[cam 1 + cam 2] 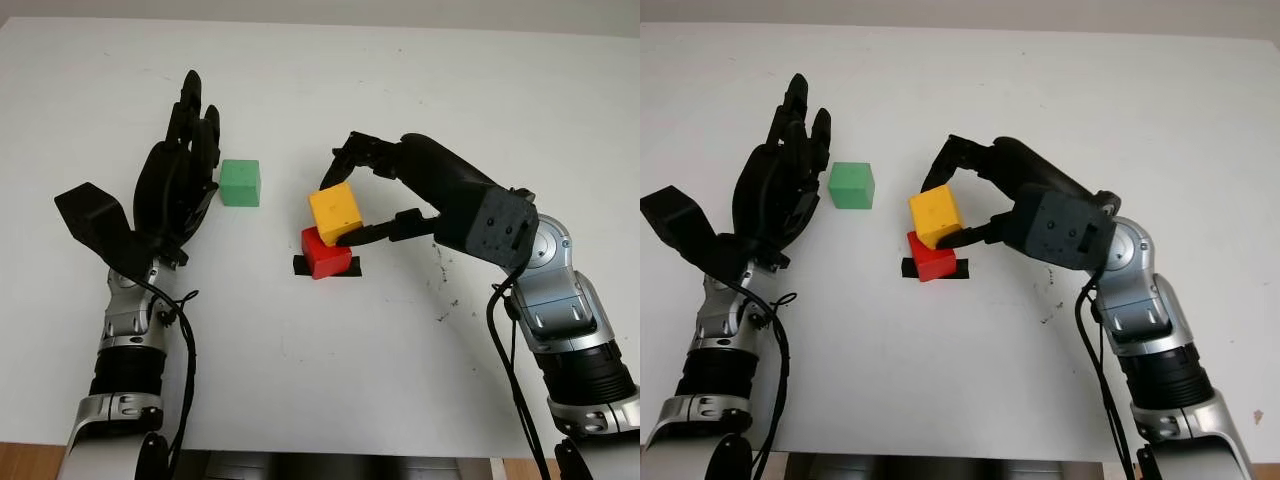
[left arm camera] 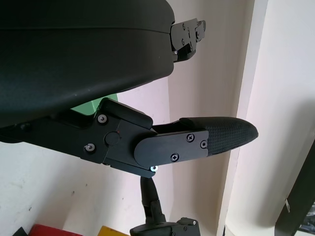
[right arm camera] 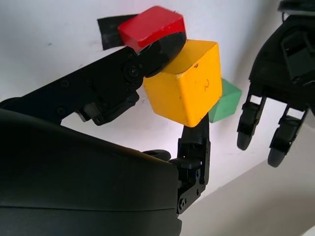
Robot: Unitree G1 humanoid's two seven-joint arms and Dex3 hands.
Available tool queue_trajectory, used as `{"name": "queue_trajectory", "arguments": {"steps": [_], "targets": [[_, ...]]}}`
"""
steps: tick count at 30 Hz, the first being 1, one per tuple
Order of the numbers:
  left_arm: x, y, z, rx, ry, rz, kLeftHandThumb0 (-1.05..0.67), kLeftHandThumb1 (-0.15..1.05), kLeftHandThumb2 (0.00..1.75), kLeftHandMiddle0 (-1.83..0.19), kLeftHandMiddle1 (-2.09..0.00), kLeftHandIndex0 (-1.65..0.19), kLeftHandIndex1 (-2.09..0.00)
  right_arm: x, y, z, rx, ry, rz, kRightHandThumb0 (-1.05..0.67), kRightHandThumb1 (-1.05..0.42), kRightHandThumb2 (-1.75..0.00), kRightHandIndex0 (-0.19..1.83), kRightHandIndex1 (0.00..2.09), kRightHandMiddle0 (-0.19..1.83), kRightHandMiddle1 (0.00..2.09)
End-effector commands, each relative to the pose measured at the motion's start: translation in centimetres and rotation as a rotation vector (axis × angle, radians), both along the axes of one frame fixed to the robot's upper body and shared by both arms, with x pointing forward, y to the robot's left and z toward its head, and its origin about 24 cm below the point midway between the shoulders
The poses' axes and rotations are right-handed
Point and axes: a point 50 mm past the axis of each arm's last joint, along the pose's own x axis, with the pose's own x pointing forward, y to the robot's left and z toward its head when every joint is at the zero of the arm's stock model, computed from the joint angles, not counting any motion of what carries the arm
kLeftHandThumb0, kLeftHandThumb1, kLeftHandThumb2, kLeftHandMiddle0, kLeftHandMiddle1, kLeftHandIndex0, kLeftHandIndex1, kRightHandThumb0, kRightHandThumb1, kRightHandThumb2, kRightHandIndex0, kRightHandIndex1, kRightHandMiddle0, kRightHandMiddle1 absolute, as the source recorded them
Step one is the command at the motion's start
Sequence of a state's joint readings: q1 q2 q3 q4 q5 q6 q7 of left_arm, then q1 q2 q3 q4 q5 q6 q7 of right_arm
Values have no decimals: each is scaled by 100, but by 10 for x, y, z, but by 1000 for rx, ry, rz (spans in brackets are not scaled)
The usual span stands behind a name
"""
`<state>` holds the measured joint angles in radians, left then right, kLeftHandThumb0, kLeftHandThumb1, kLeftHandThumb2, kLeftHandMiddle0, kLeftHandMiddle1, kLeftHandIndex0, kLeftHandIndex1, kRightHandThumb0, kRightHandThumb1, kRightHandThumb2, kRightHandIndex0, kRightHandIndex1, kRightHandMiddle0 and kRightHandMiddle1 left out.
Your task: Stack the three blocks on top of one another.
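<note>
A red block sits on a strip of black tape at the table's middle. My right hand is shut on a yellow block, holding it tilted in the air above the red block; in the right wrist view the yellow block is pinched between the fingers. A green block stands alone on the table to the left. My left hand is open, raised just left of the green block.
The white table reaches to a pale wall at the back. Its front edge runs along the bottom, with wooden floor showing at the corners.
</note>
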<state>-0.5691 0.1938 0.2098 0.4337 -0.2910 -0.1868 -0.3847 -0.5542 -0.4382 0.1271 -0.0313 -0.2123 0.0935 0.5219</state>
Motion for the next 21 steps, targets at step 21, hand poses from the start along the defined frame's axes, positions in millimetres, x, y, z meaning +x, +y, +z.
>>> {"name": "queue_trajectory", "arguments": {"steps": [21], "targets": [[-2, 1, 0, 6, -16, 9, -80, 105, 53, 19, 0, 19, 0, 7, 9, -4, 110, 55, 57, -46, -96, -5, 28, 2, 33, 159]]}}
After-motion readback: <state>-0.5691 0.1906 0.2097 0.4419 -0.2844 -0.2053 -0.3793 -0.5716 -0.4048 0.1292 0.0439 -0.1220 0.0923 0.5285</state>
